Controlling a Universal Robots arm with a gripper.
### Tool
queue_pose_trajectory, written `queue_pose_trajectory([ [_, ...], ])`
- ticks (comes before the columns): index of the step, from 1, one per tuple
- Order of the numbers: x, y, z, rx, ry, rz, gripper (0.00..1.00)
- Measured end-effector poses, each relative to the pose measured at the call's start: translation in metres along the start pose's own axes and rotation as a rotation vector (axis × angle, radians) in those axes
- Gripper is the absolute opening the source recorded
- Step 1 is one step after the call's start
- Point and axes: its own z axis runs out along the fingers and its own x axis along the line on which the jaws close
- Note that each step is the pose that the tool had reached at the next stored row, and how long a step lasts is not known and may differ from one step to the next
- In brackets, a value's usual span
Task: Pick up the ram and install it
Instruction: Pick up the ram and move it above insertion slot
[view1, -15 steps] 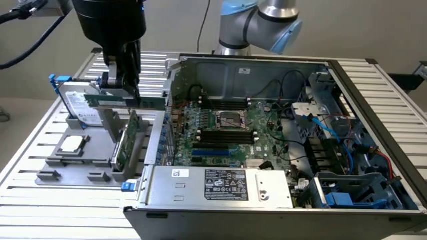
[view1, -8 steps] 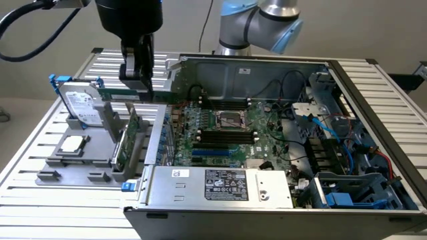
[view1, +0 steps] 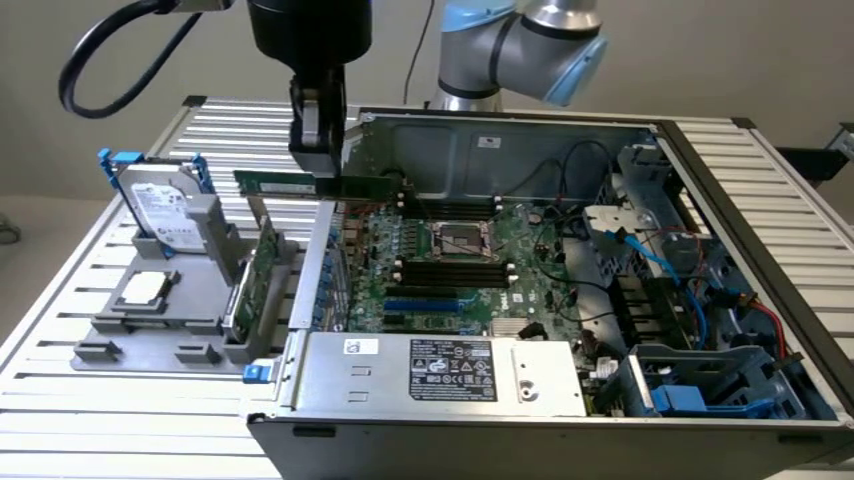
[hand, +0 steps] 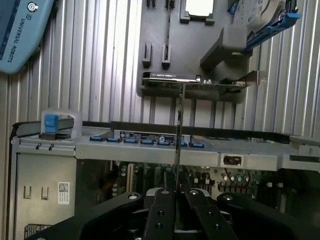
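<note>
As the hand (view1: 320, 166) hung over the edge of the open computer case (view1: 507, 150) on the exterior view's left, its fingers were clamped on the ram (view1: 274, 182). The stick lay level in the air, gripped near its middle, with both ends jutting free. In the wrist view the ram (hand: 178, 135) showed edge-on as a thin line running out from between the fingers (hand: 161, 210) of the hand (hand: 175, 200). It was clear of the grey fixture (view1: 147, 320) on the worktop (view1: 67, 400) and higher than the expansion card (view1: 254, 280) standing there. It was also well apart from the black memory slots (view1: 454, 270) on the motherboard (view1: 534, 290).

The main risk seemed to lie in that narrow hold on a long, thin board. If either free end had brushed the case wall or the card's top edge, the ram could have pivoted or slipped between the fingers. A stick skewed even slightly would probably have met its slot askew. Pressing it down in that state might have bent the board or strained the slot and its latches.

The slots sat just beside the processor socket (view1: 461, 238), so a descent off to one side could have struck that instead. Whether the contact edge faced the right way for the slot's key could not be told; a mismatch would have blocked seating.
</note>
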Motion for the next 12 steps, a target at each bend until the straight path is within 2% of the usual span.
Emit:
queue_pose_trajectory([
  [12,-0.009,-0.0524,-0.0019,0.0000,-0.0001,0.000,0.14],
])
